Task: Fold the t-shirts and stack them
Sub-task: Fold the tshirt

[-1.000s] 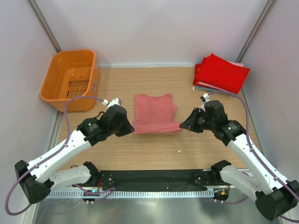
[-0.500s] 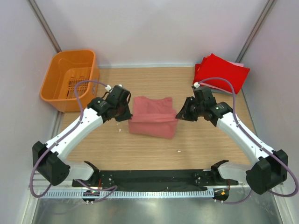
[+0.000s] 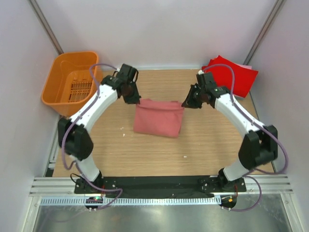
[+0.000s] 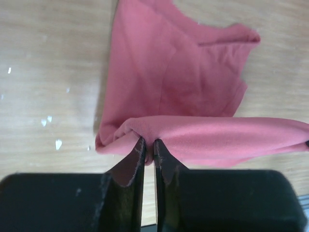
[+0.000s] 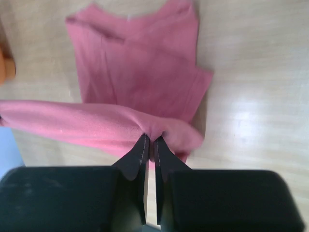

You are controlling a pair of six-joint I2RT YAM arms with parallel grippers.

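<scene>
Looking down from above, we find the salmon-pink shirt (image 3: pixel 158 118) on the wooden table (image 3: pixel 207 145), its far edge drawn out between the left gripper (image 3: pixel 137 100) and the right gripper (image 3: pixel 184 104). Only this view gives us the red shirt (image 3: pixel 229 75), lying flat well out beyond the right fingers, and the whole orange basket (image 3: pixel 72 82) of slotted plastic, well off past the left ones. From overhead the fingertips are small beside the dark wrist bodies, so we turn to the wrist views for the grips. There the left fingers (image 4: pixel 135 164) stand nearly together, with a puckered corner of the pink cloth nipped between their tips. The right fingers (image 5: pixel 137 159) pinch the opposite corner in the same narrow way. From each pair of tips a soft, rounded band of matte knit runs sideways and out of frame. Beyond that band the rest of the shirt lies in flat, creased layers on the pale wood grain. Black gripper housings fill the bottom of both wrist views and hide whatever lies nearer than the fingertips.
</scene>
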